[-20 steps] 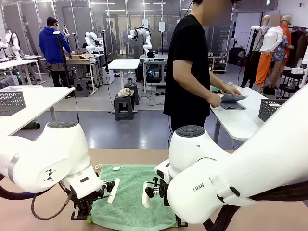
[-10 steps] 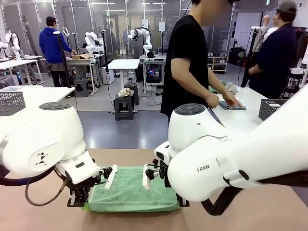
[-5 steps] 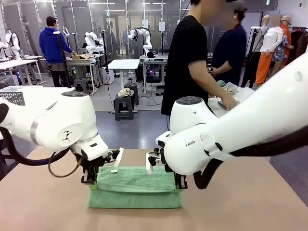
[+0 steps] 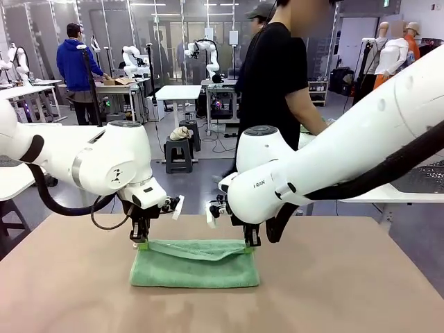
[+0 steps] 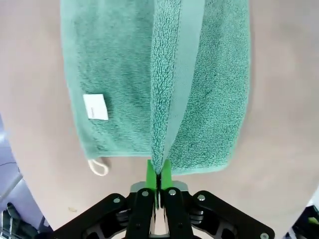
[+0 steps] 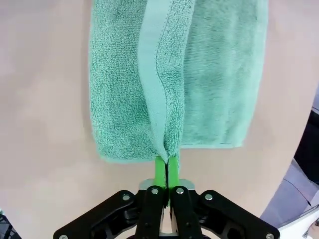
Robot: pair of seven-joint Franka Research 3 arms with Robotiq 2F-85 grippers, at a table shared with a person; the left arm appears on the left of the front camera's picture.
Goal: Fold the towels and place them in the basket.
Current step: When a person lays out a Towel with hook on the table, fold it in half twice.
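Observation:
A mint green towel (image 4: pixel 194 265) lies folded in half on the brown table (image 4: pixel 347 284), its upper layer's edge lifted along the far side. My left gripper (image 4: pixel 141 242) is shut on the towel's far left corner, my right gripper (image 4: pixel 248 244) is shut on the far right corner. In the left wrist view the green pads (image 5: pixel 158 172) pinch the raised hem of the towel (image 5: pixel 199 84), whose white tag (image 5: pixel 95 107) faces up. In the right wrist view the pads (image 6: pixel 166 167) clamp the hem of the towel (image 6: pixel 219 79) the same way. The basket is partly in view.
A person in a black shirt (image 4: pixel 277 83) stands just beyond the table's far edge, turned toward a white table (image 4: pixel 388 191) at the right. Bare brown tabletop lies on both sides of the towel and in front of it.
Both grippers have carried the towel's held edge away from me toward the far side, laying the upper layer over the lower one. The arms now stand higher and farther back.

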